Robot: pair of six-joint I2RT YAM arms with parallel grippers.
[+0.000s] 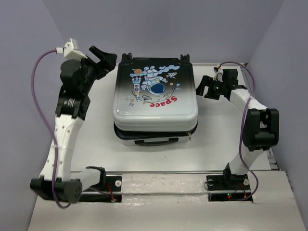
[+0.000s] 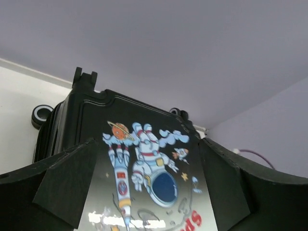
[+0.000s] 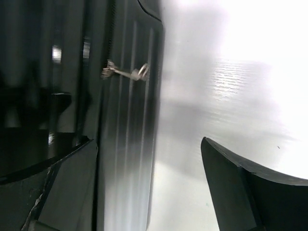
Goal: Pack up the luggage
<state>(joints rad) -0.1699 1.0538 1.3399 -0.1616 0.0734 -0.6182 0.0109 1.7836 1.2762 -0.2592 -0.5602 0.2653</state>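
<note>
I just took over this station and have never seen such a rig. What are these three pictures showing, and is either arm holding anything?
Two robot arms stand bolted at the near table edge. The overhead view looks down on both. Between them lies the luggage, lid down, astronaut print facing up. The other two views come from cameras on each wrist. The left tool hangs open above the luggage's far left corner. The right tool is open beside its right side, near the zipper pull. Neither holds anything.

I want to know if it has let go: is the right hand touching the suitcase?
Hard to tell. The top external view shows no clear gap between the open right hand and the suitcase.
</note>
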